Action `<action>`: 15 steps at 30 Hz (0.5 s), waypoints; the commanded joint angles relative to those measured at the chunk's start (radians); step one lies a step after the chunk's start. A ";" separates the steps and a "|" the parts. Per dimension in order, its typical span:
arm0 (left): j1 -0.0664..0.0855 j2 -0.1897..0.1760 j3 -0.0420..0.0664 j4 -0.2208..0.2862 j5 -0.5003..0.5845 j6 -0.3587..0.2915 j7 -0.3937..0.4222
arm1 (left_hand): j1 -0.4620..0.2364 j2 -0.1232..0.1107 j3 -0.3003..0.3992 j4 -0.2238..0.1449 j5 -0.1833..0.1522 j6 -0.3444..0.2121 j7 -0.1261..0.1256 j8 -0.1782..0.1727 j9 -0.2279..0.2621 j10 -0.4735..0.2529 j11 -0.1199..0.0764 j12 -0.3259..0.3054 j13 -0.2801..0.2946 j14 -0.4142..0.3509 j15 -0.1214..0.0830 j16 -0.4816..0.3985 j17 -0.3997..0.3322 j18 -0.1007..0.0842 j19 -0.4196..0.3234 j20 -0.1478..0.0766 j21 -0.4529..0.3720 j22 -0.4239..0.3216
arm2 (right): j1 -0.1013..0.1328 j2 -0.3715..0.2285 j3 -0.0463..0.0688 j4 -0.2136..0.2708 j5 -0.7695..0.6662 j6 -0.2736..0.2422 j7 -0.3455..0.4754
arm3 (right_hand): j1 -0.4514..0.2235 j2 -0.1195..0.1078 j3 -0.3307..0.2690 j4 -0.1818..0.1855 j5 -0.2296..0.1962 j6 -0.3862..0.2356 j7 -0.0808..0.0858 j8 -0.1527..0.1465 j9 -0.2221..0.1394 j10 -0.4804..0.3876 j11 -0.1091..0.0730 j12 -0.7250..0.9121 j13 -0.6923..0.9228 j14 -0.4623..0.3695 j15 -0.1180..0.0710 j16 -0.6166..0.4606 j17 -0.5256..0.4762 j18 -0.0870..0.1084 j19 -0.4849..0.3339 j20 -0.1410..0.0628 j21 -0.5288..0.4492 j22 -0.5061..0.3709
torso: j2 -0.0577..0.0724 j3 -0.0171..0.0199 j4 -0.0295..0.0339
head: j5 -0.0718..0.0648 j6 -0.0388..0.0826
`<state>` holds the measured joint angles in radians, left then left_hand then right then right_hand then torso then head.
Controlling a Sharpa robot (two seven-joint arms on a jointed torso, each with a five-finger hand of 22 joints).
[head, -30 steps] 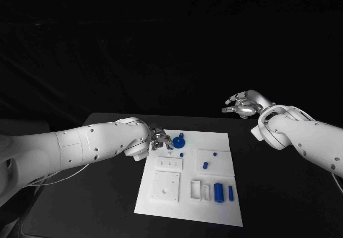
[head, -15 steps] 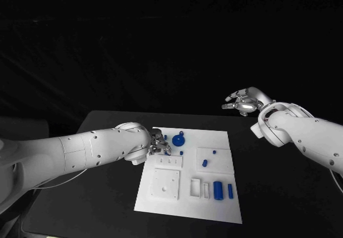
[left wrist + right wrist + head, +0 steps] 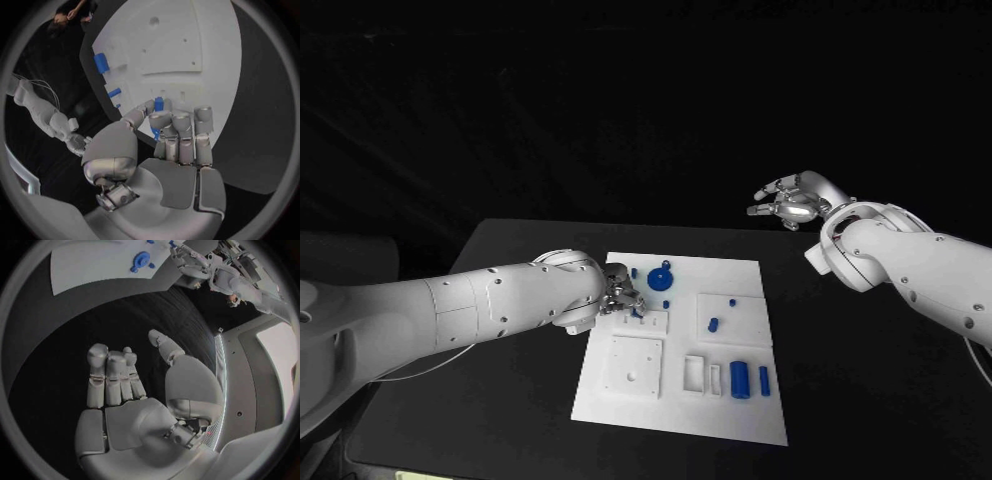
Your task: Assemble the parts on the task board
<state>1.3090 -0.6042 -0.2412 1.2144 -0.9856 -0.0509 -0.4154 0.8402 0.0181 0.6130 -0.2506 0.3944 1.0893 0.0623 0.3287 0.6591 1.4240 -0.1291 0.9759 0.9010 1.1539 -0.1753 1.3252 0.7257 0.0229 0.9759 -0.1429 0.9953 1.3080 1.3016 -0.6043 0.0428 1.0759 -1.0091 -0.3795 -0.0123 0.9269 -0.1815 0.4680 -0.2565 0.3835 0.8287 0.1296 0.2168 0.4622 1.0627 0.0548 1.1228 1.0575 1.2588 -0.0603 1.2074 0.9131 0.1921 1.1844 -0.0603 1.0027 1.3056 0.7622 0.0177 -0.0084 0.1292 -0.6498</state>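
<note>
The left hand [image 3: 620, 293] is over the far-left part of the white task board [image 3: 733, 420], pinching one small blue peg [image 3: 159, 104] between thumb and fingertips. The right hand [image 3: 790, 204] hangs in the air well off the board's far right, fingers apart and holding nothing. On the board lie one blue round disc [image 3: 659, 281], two blue cylinders [image 3: 740, 377] side by side and several small blue pins [image 3: 713, 324].

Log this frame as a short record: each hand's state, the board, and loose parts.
left hand: over the task board's far left part, pinching a small blue part
right hand: raised off to the board's right, holding nothing, fingers apart
task board: white, mid-table
round blue part: near the far edge
blue cylinders: near right area
</note>
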 commanded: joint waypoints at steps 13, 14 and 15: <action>-0.008 0.007 0.001 -0.005 -0.015 0.013 0.022 | -0.026 0.020 0.006 0.004 0.021 0.201 -0.098 0.011 0.438 -0.010 -0.010 0.013 -0.001 0.024 -0.027 0.010 0.000 0.015 0.001 -0.130 0.010 0.018 | 0.000 0.001 0.000 0.002 0.002 0.018 0.008 | 0.007 0.013 -0.004 -0.009 0.004 -0.035 0.038 0.006 0.001 -0.005 -0.003 0.005 -0.003 0.003 0.001 0.002 0.002 0.070 0.002 -0.006 -0.006 0.002 | -0.001 -0.0009 -0.0006 | -0.008 -0.005; -0.010 0.008 0.001 -0.006 -0.015 0.012 0.022 | -0.026 0.020 0.006 0.004 0.021 0.201 -0.098 0.011 0.438 -0.010 -0.010 0.013 -0.001 0.024 -0.027 0.010 0.000 0.015 0.000 -0.130 0.010 0.018 | 0.000 0.002 0.000 0.002 0.002 0.018 0.008 | 0.007 0.013 -0.004 -0.009 0.004 -0.035 0.038 0.006 0.001 -0.005 -0.003 0.005 -0.003 0.003 0.001 0.002 0.002 0.070 0.002 -0.006 -0.006 0.002 | 0.000 -0.0005 0.0000 | -0.007 -0.006; -0.011 0.008 0.001 -0.007 -0.015 0.012 0.022 | -0.026 0.020 0.006 0.004 0.021 0.201 -0.098 0.011 0.438 -0.011 -0.010 0.013 -0.001 0.024 -0.027 0.010 0.000 0.015 0.000 -0.130 0.010 0.018 | 0.000 0.002 0.000 0.002 0.002 0.018 0.008 | 0.007 0.013 -0.004 -0.010 0.004 -0.035 0.038 0.006 0.001 -0.005 -0.003 0.005 -0.004 0.003 0.001 0.002 0.002 0.070 0.002 -0.006 -0.006 0.002 | 0.000 -0.0005 0.0000 | -0.007 -0.006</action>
<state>1.3000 -0.5995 -0.2407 1.2083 -0.9953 -0.0508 -0.4074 0.8167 0.0327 0.6142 -0.2493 0.4094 1.0893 0.0623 0.3287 0.6876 1.4237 -0.1289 0.9827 0.9008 1.1542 -0.1751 1.3290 0.7255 0.0230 0.9758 -0.1430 0.9988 1.3078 1.3016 -0.6033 0.0428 1.0765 -1.0080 -0.3761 -0.0123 0.9323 -0.1762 0.4650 -0.2595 0.3835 0.8270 0.1310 0.2167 0.4620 1.0614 0.0535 1.1228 1.0556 1.2588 -0.0603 1.2074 0.9130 0.1921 1.1857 -0.0587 1.0027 1.3069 0.7617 0.0171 -0.0084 0.1214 -0.6546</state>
